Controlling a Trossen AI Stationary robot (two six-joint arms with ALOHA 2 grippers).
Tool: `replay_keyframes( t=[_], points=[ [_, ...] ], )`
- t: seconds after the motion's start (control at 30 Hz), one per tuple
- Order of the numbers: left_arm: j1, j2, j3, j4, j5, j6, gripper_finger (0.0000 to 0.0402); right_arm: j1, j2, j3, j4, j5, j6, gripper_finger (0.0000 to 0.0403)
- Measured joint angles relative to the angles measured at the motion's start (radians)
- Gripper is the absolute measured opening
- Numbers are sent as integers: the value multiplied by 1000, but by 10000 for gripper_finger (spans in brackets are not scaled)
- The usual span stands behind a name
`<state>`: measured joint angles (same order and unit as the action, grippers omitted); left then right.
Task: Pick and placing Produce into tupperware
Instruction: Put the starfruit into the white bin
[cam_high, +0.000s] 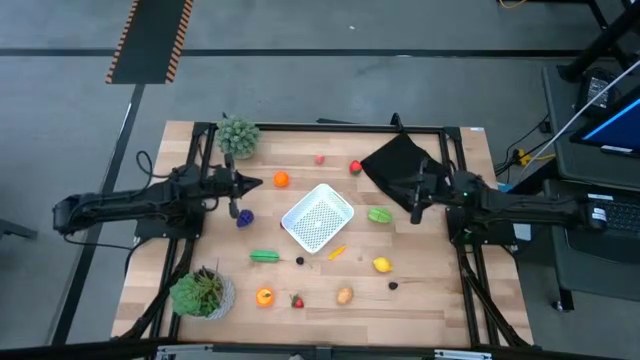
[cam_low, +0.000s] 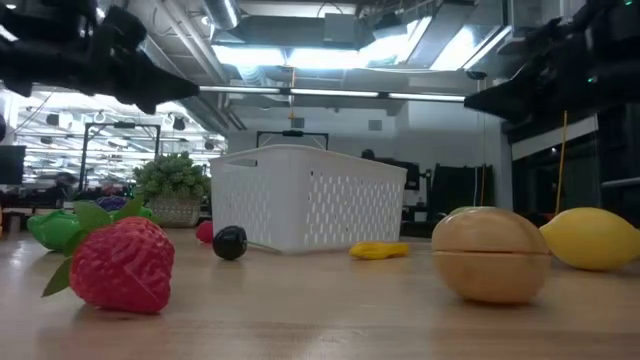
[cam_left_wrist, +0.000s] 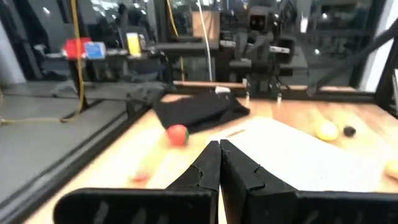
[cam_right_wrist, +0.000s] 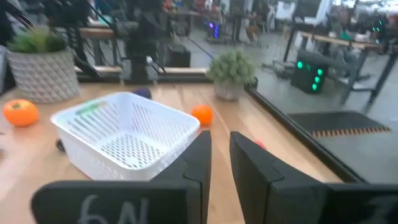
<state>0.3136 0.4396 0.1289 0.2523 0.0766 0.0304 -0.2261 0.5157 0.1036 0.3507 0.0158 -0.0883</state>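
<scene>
Tupperware (cam_high: 318, 217) empty, mid-table between both arms; produce scattered around it. Left gripper (cam_high: 252, 183) fully closed, holding nothing, raised. Right gripper (cam_high: 417, 199) jaws a narrow gap apart, nothing between them. Green fruit (cam_high: 380, 214) lies just ahead of the right jaws, toward the tupperware; orange (cam_high: 281, 180) just ahead of the left. Either arm looks equally near

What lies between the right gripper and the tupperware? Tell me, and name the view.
One green piece of produce lies on the table between the right gripper and the tupperware; the high view shows it.
</scene>
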Motion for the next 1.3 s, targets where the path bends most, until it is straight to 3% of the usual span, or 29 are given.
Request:
replay_keyframes(
  t=[0.3,0.53,0.93,1.07,1.3],
  points=[
    [105,244,1,224,153,-20,0,-46,191,0,216,-97,-1,62],
    [169,302,54,238,260,-29,0,-49,285,118,115,-110,-27,62],
    [165,473,389,-285,262,69,0,-49,452,489,-423,-122,-127,62],
    [154,491,413,-295,243,95,0,-49,466,562,-526,-122,-127,62],
    [150,491,414,-291,230,76,0,-49,466,612,-526,-122,-101,62]
  ],
)
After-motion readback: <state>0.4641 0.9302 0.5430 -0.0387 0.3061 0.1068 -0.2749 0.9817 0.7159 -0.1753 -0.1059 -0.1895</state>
